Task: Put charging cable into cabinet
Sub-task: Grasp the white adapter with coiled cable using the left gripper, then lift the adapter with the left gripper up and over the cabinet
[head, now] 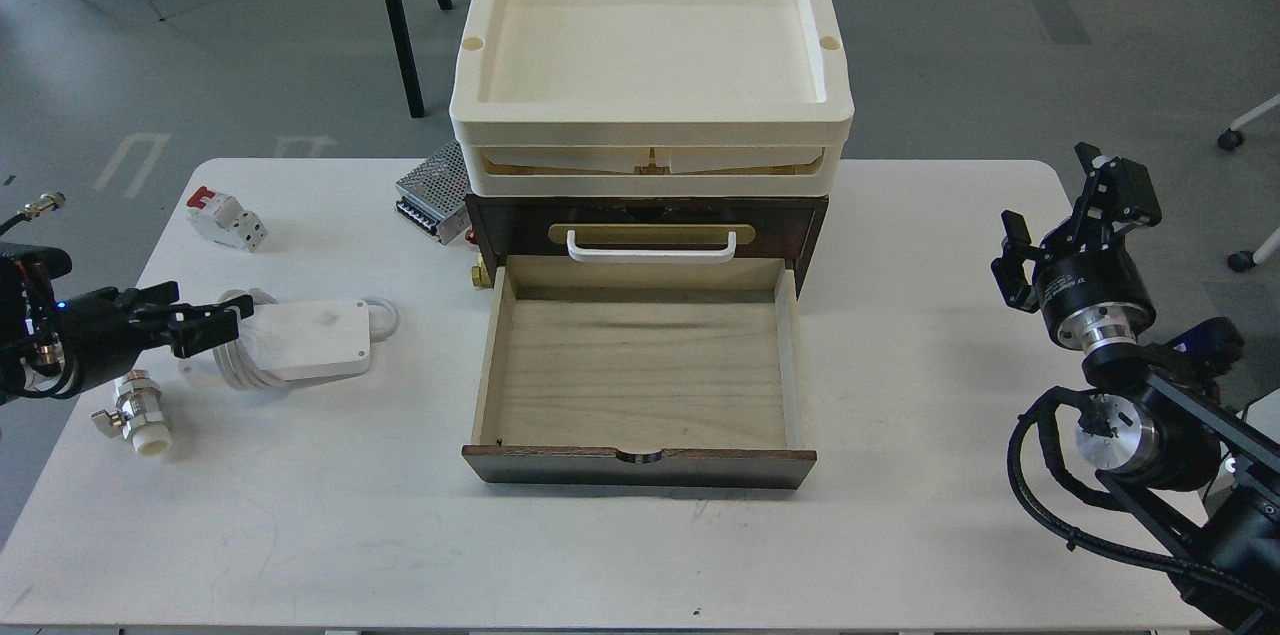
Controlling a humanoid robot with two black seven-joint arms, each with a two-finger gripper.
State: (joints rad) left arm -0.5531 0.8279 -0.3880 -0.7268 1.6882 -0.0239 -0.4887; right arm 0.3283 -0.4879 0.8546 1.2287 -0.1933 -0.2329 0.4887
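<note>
At nine o'clock on the white table (620,555), the left claw (215,320) reaches in from the edge, its dark fingers (190,313) at the left end of the charging cable (300,340); they overlap the coiled cord there in my view, yet I cannot tell whether they actually pinch it. The cable's flat white adapter lies on the table with its pale cord looped under and beside it, just left of the open drawer. Toward seven o'clock from it stands a small metal valve fitting (140,420) with a white end. At ten o'clock rests a white-and-red breaker (226,218), and a silver perforated power-supply box (436,192) sits against the back left corner of the cabinet (645,215).

The cabinet stands at twelve o'clock, dark brown, with a brass plate and white handle (651,248), and cream plastic trays (650,65) stacked on top. Its lower drawer (640,370) is pulled out toward six o'clock, showing bare pale wood inside.

At three o'clock the right claw (1062,205) hangs above the table's right edge, its fingers spread apart and holding nothing, well apart from the cabinet.
</note>
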